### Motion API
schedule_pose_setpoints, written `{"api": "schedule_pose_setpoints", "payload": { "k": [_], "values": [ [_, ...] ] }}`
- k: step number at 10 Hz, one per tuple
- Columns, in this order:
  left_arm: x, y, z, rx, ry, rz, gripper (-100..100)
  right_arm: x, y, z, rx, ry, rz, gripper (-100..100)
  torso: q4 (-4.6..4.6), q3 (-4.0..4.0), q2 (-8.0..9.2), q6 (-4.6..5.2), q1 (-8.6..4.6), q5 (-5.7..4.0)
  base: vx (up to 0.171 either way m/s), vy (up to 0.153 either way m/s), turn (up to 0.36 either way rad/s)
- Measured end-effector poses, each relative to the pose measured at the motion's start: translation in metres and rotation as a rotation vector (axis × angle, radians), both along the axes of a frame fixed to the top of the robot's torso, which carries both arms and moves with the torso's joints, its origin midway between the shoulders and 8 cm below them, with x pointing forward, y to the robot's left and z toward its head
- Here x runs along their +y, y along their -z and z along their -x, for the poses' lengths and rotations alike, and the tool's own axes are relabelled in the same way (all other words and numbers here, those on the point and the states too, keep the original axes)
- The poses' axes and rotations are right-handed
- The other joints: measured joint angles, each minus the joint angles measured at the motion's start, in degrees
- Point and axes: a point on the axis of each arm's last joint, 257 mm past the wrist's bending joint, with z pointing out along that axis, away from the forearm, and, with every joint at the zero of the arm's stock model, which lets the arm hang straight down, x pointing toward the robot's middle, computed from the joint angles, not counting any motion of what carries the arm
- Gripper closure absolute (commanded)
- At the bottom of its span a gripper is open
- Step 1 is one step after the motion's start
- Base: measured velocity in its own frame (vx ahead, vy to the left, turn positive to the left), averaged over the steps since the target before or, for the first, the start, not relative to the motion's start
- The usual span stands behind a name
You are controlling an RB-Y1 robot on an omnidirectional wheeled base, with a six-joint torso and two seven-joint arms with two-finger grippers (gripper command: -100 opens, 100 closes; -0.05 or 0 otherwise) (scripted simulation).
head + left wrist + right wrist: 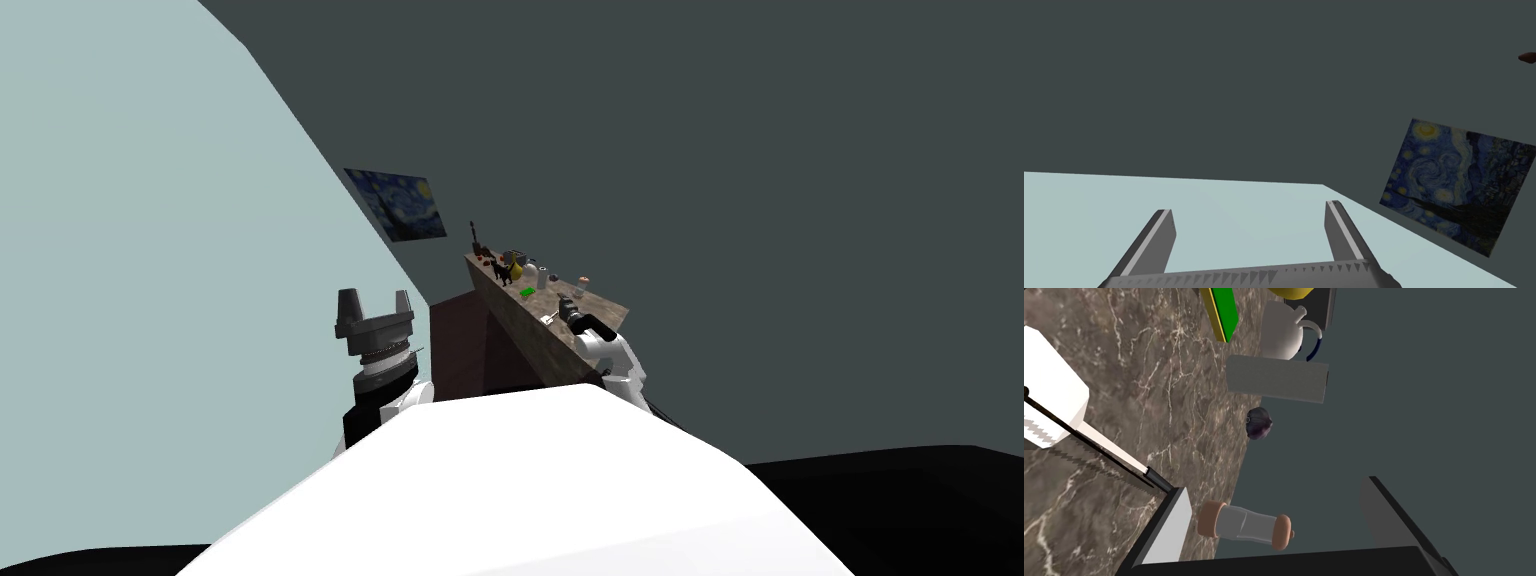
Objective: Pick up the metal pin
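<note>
**Right gripper and pin.** My right gripper (1274,485) is reached out over the marbled brown counter (1124,363), close to the edge that meets the dark grey wall. Its two fingers stand wide apart and hold nothing. The pin (1244,525) is a thin dark rod by the lighter finger; a grey cylinder with a brown knob at each end is beyond the gripper. It appears to stand on end at the counter's wall-side edge. One knob is just beside my lighter-looking finger (1169,528), and I cannot tell whether the two touch. The other finger is well clear of the cylinder.

**Other things on the counter.** Beyond the cylinder, along the same edge, sits a small dark round thing (1258,423). Past it is a grey box (1276,378), then a white teapot (1281,338) with a dark blue handle. Near the teapot, further in from the wall, is a green slab (1224,310) with a yellow edge. A white block (1049,398) sits on the far side of my lighter finger from the cylinder. A thin shaft and a serrated strip run from it toward that fingertip.

**Left gripper.** My left gripper (1249,206) is raised at my left side, away from the counter. Its fingers are spread and hold nothing.
</note>
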Motion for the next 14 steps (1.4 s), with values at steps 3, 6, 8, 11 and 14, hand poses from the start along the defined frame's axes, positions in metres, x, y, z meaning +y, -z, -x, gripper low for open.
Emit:
{"api": "schedule_pose_setpoints", "payload": {
  "k": [3, 6, 8, 11, 14],
  "values": [
    [0.0, 0.0, 0.0, 0.0, 0.0, 0.0, 0, -0.001, 0.013, 0.0, 0.063, 0.004, -0.012, -100, 0.0, 0.0, 0.0, 0.0, 0.0, 0.0, 0.008, -0.006, 0.053],
    [0.0, 0.0, 0.0, 0.0, 0.0, 0.0, 0, -0.003, 0.028, 0.001, 0.136, 0.007, -0.026, -100, 0.0, -0.02, -0.03, -0.02, -0.01, 0.0, 0.012, -0.009, 0.069],
    [0.0, 0.0, 0.0, 0.0, 0.0, 0.0, 0, -0.004, 0.038, 0.004, 0.182, 0.009, -0.032, -100, 0.0, 0.0, 0.0, 0.01, 0.01, 0.0, 0.007, -0.004, 0.046],
    [0.0, 0.0, 0.0, 0.0, 0.0, 0.0, 0, -0.005, 0.05, 0.007, 0.253, 0.012, -0.045, -100, 0.0, -0.01, -0.03, -0.01, -0.01, 0.0, 0.011, -0.009, 0.071],
    [0.0, 0.0, 0.0, 0.0, 0.0, 0.0, 0, -0.008, 0.064, 0.012, 0.323, 0.015, -0.053, -100, 0.0, 0.0, -0.01, -0.01, 0.0, 0.0, 0.007, -0.006, 0.046]
  ]
}}
